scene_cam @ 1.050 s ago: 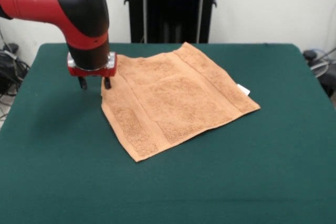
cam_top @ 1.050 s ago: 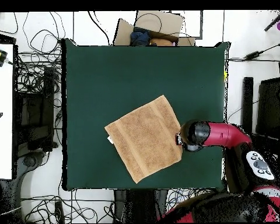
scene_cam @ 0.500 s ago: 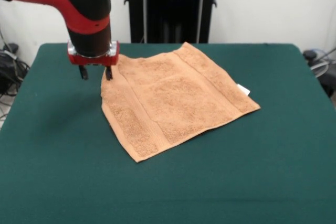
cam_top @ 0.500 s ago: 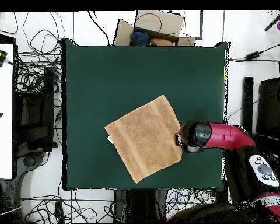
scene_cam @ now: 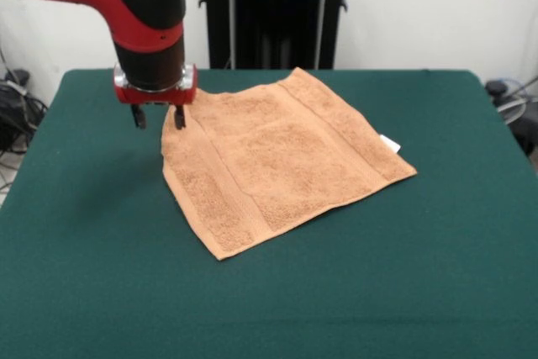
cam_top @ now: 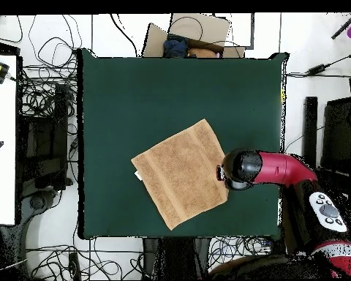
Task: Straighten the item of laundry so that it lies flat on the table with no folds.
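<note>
The orange-tan terry-cloth towel (scene_cam: 282, 161) lies mostly flat, its corner by the gripper still folded under, at centre frame on the dark green cloth-covered table (scene_cam: 437, 275). Upper left, the red-and-black gripper (scene_cam: 156, 117) hangs wide open, empty; I'd unfold that corner.

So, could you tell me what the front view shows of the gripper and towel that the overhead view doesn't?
Only the front view shows the gripper itself: two dark fingers set apart, raised off the table beside the towel's corner, holding nothing. It also shows the border bands and the white tag clearly.

Both views show the towel lying diagonally on the table, towards the side nearest the robot's base; from overhead the arm's wrist hides the gripper.

Both show the towel mostly spread, with the corner by the gripper folded under.
</note>
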Robot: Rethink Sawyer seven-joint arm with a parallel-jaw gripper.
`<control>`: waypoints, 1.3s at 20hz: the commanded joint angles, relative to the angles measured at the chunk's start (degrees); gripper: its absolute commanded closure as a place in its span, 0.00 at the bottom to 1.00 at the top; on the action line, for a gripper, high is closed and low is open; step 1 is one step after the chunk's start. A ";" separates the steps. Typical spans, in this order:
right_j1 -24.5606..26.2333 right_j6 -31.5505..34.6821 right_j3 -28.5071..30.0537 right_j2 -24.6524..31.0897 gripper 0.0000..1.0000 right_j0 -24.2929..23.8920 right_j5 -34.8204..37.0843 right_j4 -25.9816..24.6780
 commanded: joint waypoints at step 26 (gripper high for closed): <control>12.04 3.02 5.82 -4.62 0.00 0.28 -14.37 -6.25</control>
